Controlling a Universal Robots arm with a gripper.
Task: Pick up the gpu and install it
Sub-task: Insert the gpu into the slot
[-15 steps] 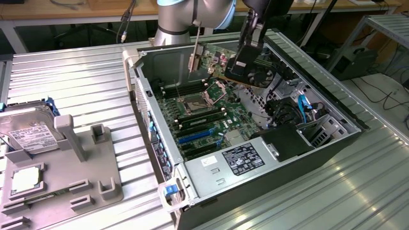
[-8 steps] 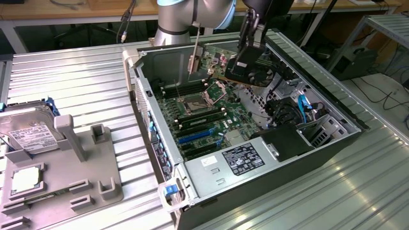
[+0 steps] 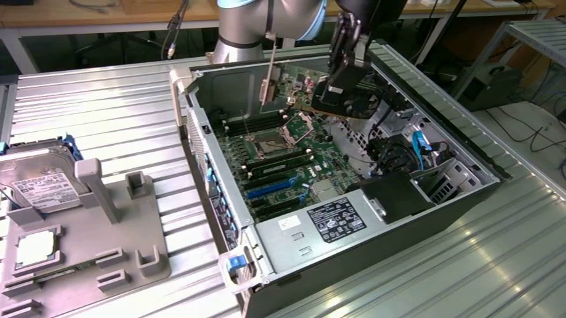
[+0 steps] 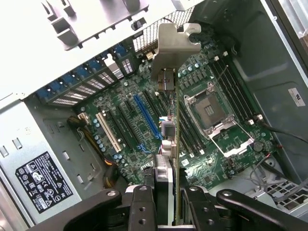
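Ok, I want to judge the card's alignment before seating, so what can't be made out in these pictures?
- Fan face of the gpu: the wrist view sees the card edge-on.
- Motherboard beneath the card: exterior view, hidden by the gripper and the card itself.
- Hard drive label text: exterior view, too small.

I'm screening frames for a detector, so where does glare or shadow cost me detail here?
Exterior view: the ribbed metal table glares in bright streaks at the view's lower right, while the far inner wall of the computer case sits in shade. Wrist view: the area outside the case washes out to white, the gpu bracket catches light, and the motherboard is evenly lit.
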